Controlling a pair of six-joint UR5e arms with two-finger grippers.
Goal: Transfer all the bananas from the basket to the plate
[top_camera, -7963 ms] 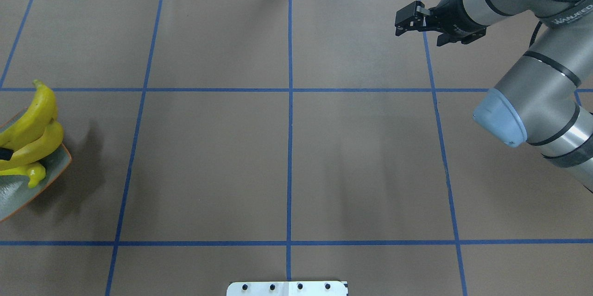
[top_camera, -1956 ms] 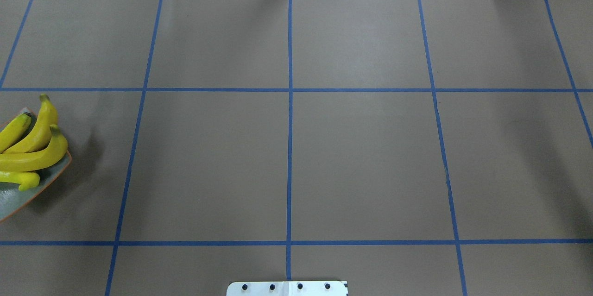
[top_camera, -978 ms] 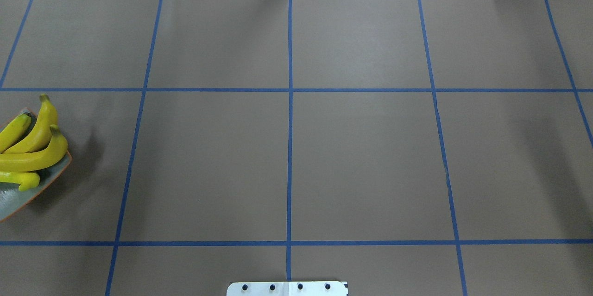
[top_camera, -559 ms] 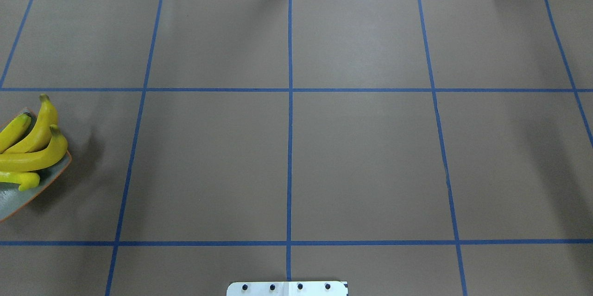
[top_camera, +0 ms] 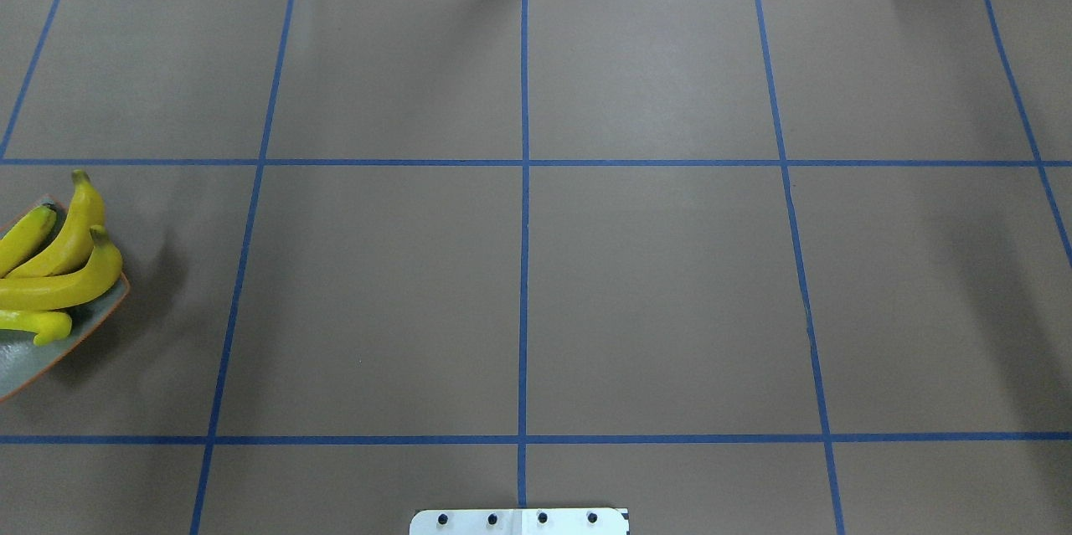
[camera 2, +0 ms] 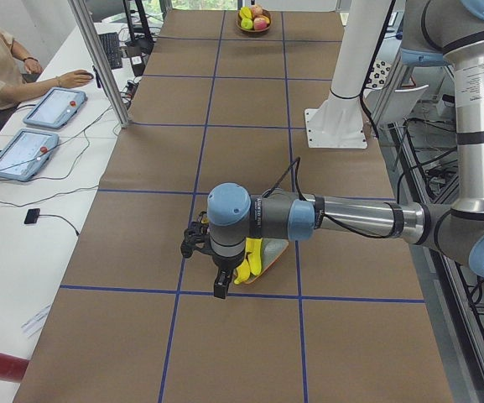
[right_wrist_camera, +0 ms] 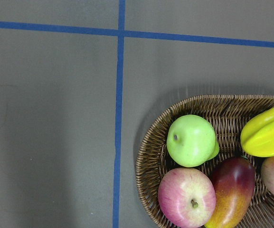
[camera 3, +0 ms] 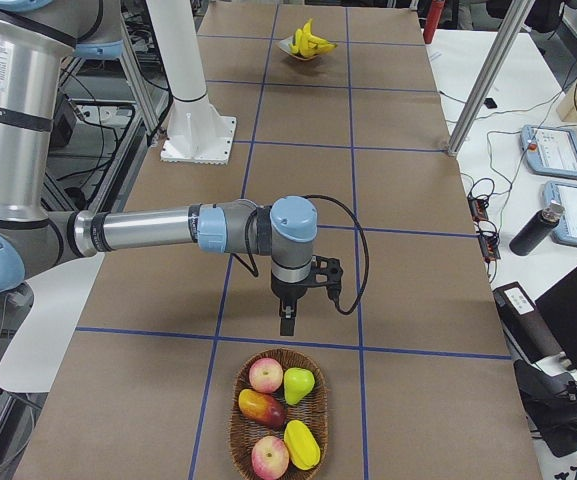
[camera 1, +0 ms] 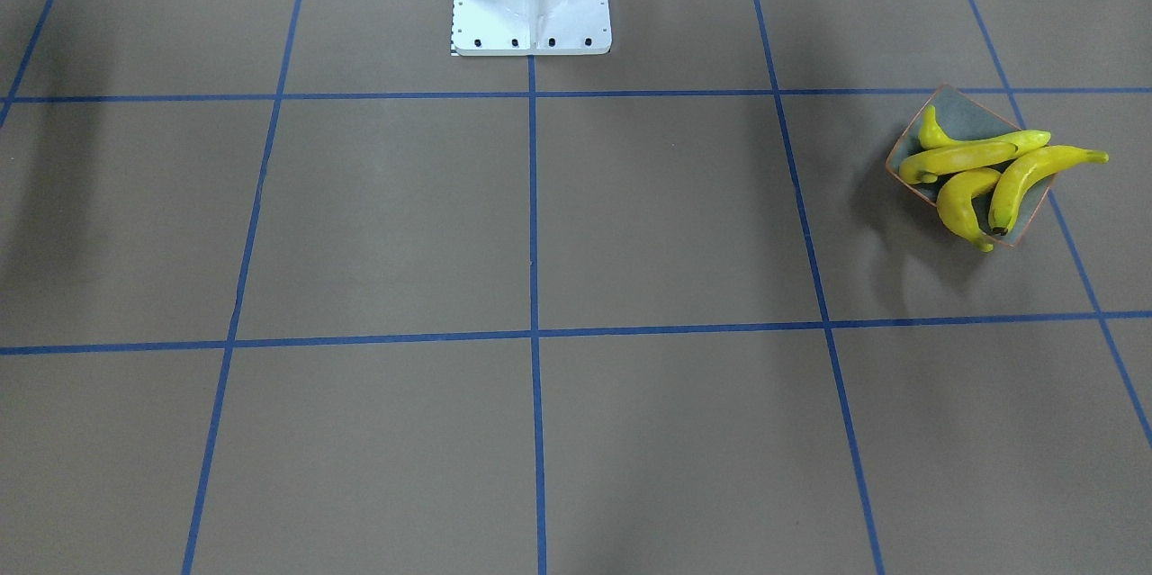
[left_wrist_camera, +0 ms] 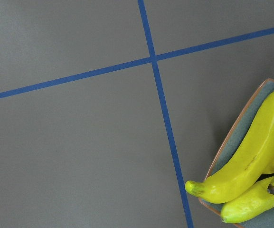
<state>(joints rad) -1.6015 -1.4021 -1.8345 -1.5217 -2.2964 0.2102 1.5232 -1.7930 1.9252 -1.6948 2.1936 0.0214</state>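
The four glossy yellow curved toy bananas [camera 1: 963, 157] all lie on the small squarish grey-green plate [camera 1: 970, 114] with the thin orange rim, near the end of the table on the robot's left. They are fanned across it, with several tips poking out over the rim. Eight seconds ago the overhead view showed them heaped more steeply, with a dark claw tip among them at the view's edge. By two seconds ago they had slumped into the present flat fan, and nothing about them has shifted since. The left claw [camera 2: 218, 285] now hangs above the table just beside the plate, clear of the fruit. Its wrist camera looks down on one corner of the plate and the bananas there. Whether the claw's fingers are apart or together I cannot tell, since only the side view shows it. The brown paper-covered table [top_camera: 536, 284], marked off with blue tape lines, has no arm over its middle. Eight seconds ago the right arm reached in across its upper right part. The right claw [camera 3: 286, 320] now points down just short of the oval woven wicker basket [right_wrist_camera: 151, 137] at the table's other end, and again I cannot tell how its fingers stand. The basket holds apples, a green fruit, a reddish mango-like fruit and a yellow ribbed one, but no banana that I can see. So the last banana looks to have been released and the transfer appears finished, with both arms drawn back from the work.
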